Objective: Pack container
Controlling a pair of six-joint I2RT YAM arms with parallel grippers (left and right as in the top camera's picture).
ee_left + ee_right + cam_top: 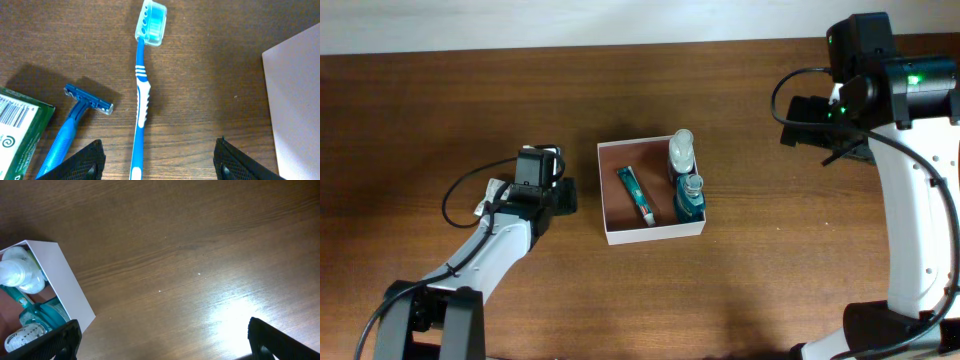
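Box (655, 232) mid-worktop (770, 280) holds 3 items; left pincer (160, 155), spread and empty, straddles toothbrush (140, 95) handle, likely next pick; right pincer (162, 340), released, hangs over bare wood beside box.

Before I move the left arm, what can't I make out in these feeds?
Overhead: toothbrush and razor do not show, apparently hidden under the left arm; green packet shows only partly.
Left wrist: razor handle and packet run off the bottom and left edges; only one wall of the container shows.
Right wrist: the left edge cuts off the container; its bottles show only partly.
Overhead: print on the tube is too small to read.
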